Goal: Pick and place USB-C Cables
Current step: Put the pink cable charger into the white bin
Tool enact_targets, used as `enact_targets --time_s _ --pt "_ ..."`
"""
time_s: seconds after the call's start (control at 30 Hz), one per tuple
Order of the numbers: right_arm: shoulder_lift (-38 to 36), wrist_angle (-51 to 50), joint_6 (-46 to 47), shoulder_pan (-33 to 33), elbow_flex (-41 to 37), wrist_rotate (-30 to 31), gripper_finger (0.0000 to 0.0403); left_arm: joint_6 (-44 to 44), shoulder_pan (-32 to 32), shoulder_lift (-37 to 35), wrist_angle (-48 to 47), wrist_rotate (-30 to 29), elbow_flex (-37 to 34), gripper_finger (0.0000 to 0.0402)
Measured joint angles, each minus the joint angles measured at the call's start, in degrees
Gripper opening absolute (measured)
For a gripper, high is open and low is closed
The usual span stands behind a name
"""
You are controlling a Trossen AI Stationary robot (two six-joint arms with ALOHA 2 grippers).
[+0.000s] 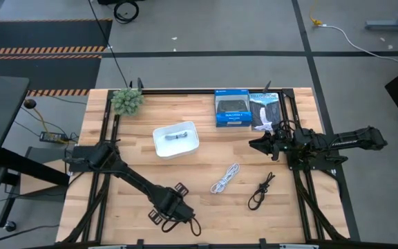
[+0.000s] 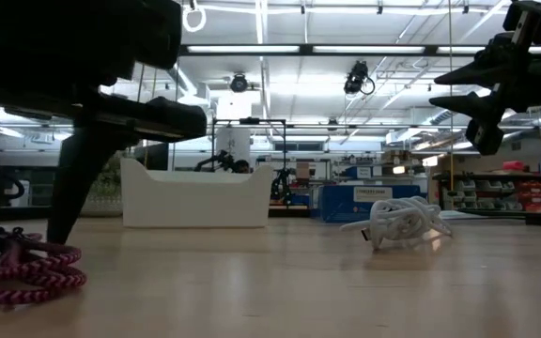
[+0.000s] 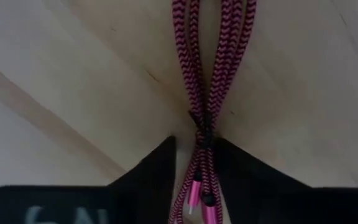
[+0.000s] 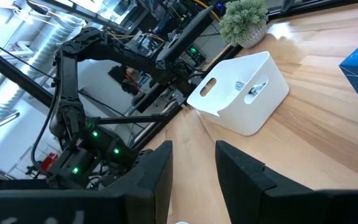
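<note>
Left gripper (image 1: 182, 214) at lower centre of high view, down at surface (image 1: 213, 149); fingers (image 3: 151, 180) spread, maroon cable (image 3: 213, 81) lying between them, not clamped. White cable (image 1: 224, 179) and black cable (image 1: 261, 189) right of it, well apart. Silver-grey cable (image 1: 176, 135) inside white tray (image 1: 159, 147). Right gripper (image 1: 262, 146) raised at centre right, fingers (image 4: 157, 177) apart, holding nothing.
</note>
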Motion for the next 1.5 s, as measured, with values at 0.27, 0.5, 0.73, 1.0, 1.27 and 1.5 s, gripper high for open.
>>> enact_targets --time_s 0.27,0.5,0.73,1.0,1.27,1.5 --pt "0.0 0.0 0.0 0.0 0.0 0.0 0.0128 -3.9 0.1 -0.3 -0.8 1.0 -0.1 0.0019" --pt "0.0 0.0 0.0 0.0 0.0 0.0 0.0128 -9.0 1.3 -1.8 -3.2 2.0 -0.5 0.0020" --pt "0.0 0.0 0.0 0.0 0.0 0.0 0.0128 -12.0 3.2 -5.8 -5.9 2.4 -0.3 0.0020" --pt "0.0 0.0 0.0 0.0 0.0 0.0 0.0128 -20.1 8.9 -12.0 -6.7 2.6 -0.3 0.0020" --pt "0.0 0.0 0.0 0.0 0.0 -0.1 0.0128 -26.6 17.6 -19.0 -6.2 5.2 -0.1 0.0020" --pt "0.0 0.0 0.0 0.0 0.0 -0.1 0.0128 -34.0 25.5 -22.7 -6.2 8.3 -0.1 0.0020"
